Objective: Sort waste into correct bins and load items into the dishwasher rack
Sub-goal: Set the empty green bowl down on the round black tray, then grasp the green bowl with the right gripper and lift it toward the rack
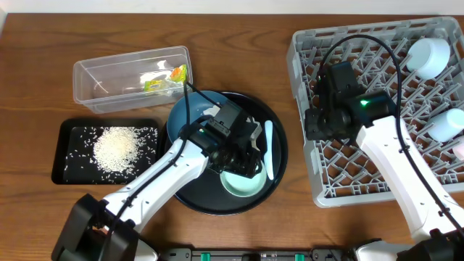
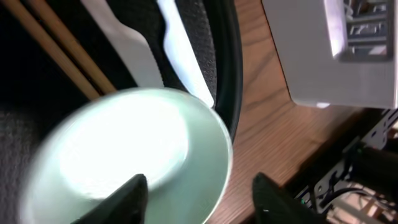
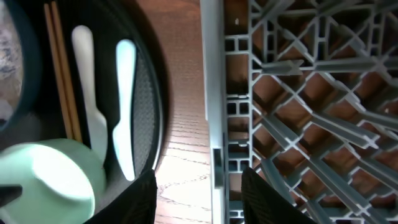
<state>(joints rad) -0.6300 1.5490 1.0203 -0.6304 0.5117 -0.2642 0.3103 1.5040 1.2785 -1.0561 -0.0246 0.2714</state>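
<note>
A pale green bowl [image 1: 243,185] [image 2: 124,143] sits on the round black tray [image 1: 279,156], beside a dark blue plate [image 1: 190,109]. My left gripper [image 1: 243,156] [image 2: 199,196] is open astride the bowl's rim, one finger inside and one outside it. Two orange chopsticks [image 2: 62,46] [image 3: 62,81] and two white utensils [image 1: 269,148] [image 3: 124,93] lie on the same tray. My right gripper [image 1: 319,127] [image 3: 199,199] hangs open and empty over the left wall of the grey dishwasher rack [image 1: 377,87] [image 3: 311,93]. The clear tub [image 1: 109,72] holds a yellow-green wrapper [image 1: 174,75]. Rice [image 1: 116,147] lies in the black rectangular tray [image 1: 69,130].
Two light blue cups [image 1: 428,56] [image 1: 449,125] lie in the rack at its right side. A strip of bare wood separates the round tray from the rack. A small white scrap [image 1: 212,110] rests on the blue plate by my left arm.
</note>
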